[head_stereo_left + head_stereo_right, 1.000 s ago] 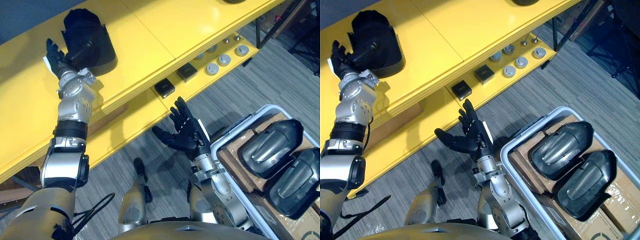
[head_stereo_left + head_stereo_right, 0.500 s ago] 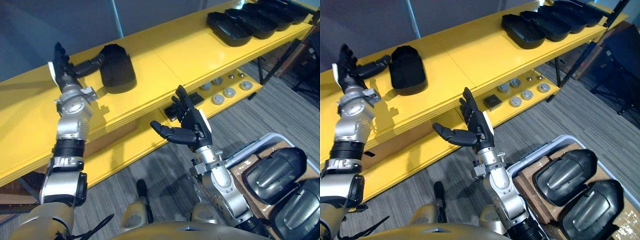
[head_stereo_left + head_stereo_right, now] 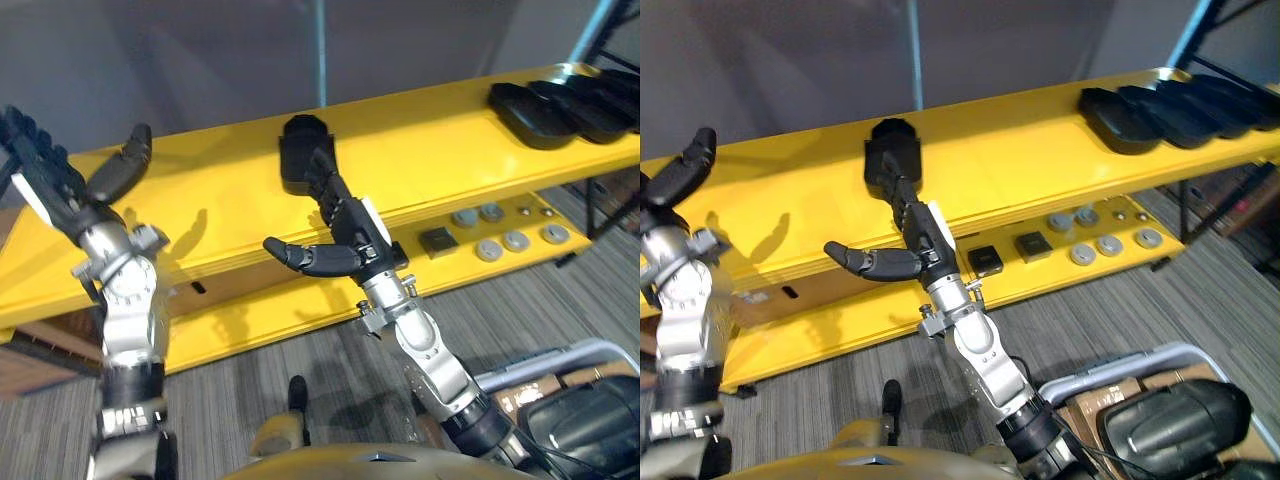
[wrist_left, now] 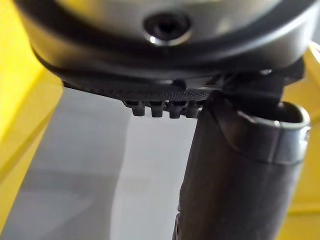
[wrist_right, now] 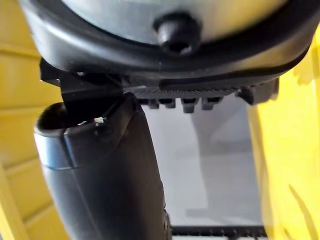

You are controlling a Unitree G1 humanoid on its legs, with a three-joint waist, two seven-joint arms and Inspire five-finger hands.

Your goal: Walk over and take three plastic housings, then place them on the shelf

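Observation:
One black plastic housing (image 3: 300,152) lies upside down on the yellow top shelf (image 3: 420,150), near its middle. My left hand (image 3: 62,192) is raised at the shelf's left end, open with straight fingers and holding nothing, well apart from that housing. In front of the shelf edge my right hand (image 3: 350,238) is also up and open, thumb stretched out sideways, empty. More black housings (image 3: 1155,430) lie in a grey bin (image 3: 1085,375) on the floor at the lower right.
Several black housings (image 3: 565,100) lie in a row at the top shelf's far right. The lower yellow shelf (image 3: 330,300) carries grey round parts (image 3: 490,248) and small black square blocks (image 3: 437,240). Grey wall stands behind the shelf; striped grey floor lies in front.
The camera has tilted up, so the shelf sits lower in view. My left hand has drawn back to the left, away from the housing on the shelf. My right hand has risen higher.

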